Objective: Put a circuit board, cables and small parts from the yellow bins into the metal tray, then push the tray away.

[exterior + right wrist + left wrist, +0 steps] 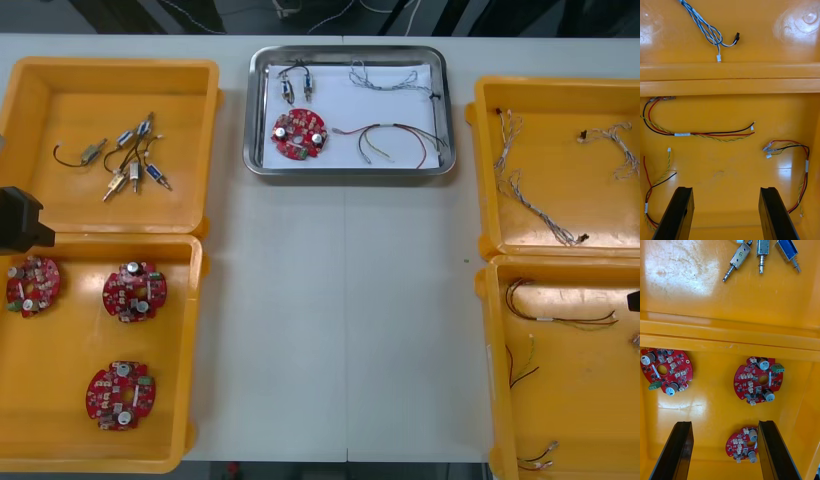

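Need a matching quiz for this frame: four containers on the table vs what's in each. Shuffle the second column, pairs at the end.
Containers
1. far left bin
2. near left bin
3. far right bin
4. metal tray

Contents
A. single circuit board on white lining
B. twisted blue and white cables
C. three circuit boards
D. loose small metal parts

Pairs: 1-D, 2-C, 3-B, 4-A.

Idle and open: left gripper over the near left bin, right gripper over the near right bin.
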Motion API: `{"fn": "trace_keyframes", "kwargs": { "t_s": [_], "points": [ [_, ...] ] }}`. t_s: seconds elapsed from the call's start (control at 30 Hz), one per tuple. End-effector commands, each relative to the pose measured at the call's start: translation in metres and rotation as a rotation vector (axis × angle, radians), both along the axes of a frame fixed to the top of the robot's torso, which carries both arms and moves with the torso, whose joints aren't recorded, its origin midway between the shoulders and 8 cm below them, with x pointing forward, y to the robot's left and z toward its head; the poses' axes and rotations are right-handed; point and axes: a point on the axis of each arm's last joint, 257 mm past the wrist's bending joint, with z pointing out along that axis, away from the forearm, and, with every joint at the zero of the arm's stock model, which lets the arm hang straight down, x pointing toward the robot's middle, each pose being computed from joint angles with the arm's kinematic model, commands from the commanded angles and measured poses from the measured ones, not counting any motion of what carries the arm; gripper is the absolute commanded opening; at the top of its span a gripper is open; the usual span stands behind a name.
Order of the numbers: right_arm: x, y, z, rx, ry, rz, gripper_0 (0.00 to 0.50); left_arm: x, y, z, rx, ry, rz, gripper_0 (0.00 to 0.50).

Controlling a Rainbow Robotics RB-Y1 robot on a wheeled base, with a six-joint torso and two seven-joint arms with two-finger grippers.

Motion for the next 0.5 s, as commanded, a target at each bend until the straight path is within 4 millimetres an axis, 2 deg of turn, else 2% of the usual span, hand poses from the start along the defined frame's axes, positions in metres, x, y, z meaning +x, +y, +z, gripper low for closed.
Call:
{"fn": "trace_keyframes", "kwargs": {
  "t_s": [0.03, 0.5],
  "points": [
    [0.0028, -0.0072, 0.0215, -0.018, -0.043, -0.017, 0.5, -0.0035, 0.0056, 0.0046, 0.044, -0.017, -0.054, 0.5],
    [0.007, -0.005, 0.0295, 0.001, -0.066, -0.019, 0.5, -0.0035, 0.0056, 0.0046, 0.044, -0.017, -0.054, 0.5]
  ]
}}
